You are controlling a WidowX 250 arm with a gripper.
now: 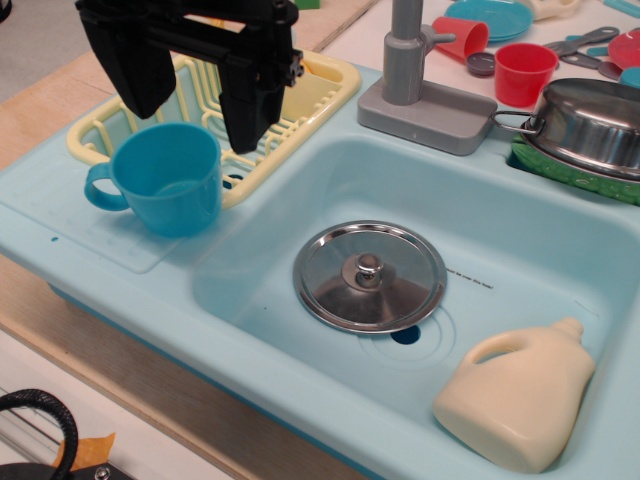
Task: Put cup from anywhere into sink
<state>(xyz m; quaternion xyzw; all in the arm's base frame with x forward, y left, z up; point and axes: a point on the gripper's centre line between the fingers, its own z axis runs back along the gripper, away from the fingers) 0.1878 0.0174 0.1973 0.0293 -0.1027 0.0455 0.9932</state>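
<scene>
A wooden surface point(40, 110) holds a big light-blue sink point(300, 180) that fills most of the view. A white counter shows at the far right.

The blue cup point(168, 178) stands upright on the flat drain board at the left of the sink, outside the basin. Its handle points left. Its far side is just beside the near edge of the yellow rack point(320, 85).

The black gripper point(195, 100) hangs above the cup and in front of the rack. Its jaws are spread wide apart, one on the left and one on the right, and they pinch nothing. The right one hangs just above the cup's far right rim. I cannot tell if it touches the cup.

Inside the basin lies a shiny round lid point(370, 276) with a knob on top, flat on the bottom over the drain. A cream bottle point(518, 395) lies on its side in the near right corner of the basin.

The grey faucet point(408, 70) stands at the far edge of the sink. To its right a silver pot point(590, 125) sits on something green. Behind them, on the counter, are two red cups point(523, 72), one upright and one tipped over, a blue plate point(490, 15) and some spoons.
</scene>
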